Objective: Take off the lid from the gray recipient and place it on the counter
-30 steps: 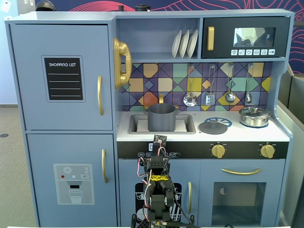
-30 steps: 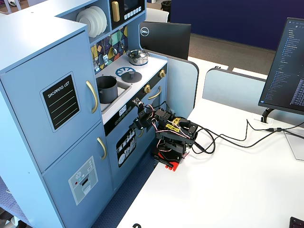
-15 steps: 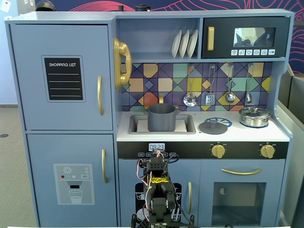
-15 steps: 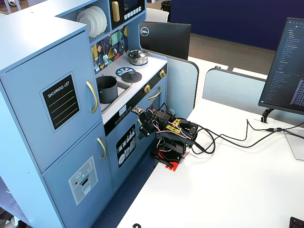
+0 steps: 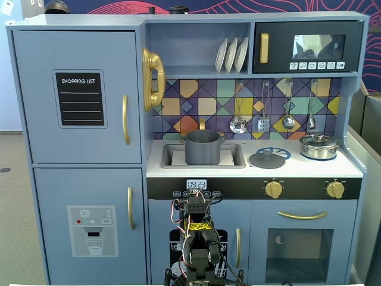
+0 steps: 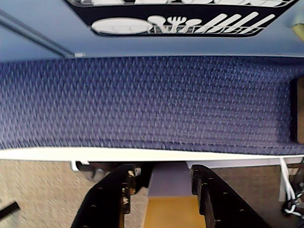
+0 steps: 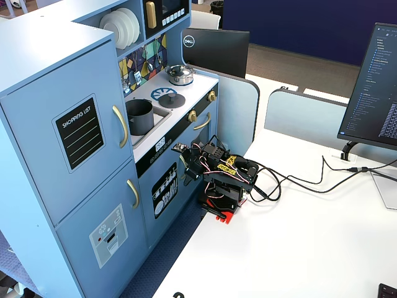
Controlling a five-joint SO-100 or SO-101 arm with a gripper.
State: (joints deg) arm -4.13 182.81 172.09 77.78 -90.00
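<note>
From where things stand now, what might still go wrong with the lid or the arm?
The lid lies on the counter partly over the printed burner, near the front edge, so a bump could knock it off. The gray pot stands open in the sink. The folded arm's gripper sits close to the cabinet front, risking contact when moving.

Arm [image 7: 220, 177]: you have it folded low over its base, links tucked together, in both fixed views.
Gripper [image 6: 161, 190]: in the wrist view your jaws stand apart with a clear gap between them, holding nothing.
Fingers [image 6: 107, 202]: black, entering from the bottom edge.
Height: you sit well below the worktop.
</note>
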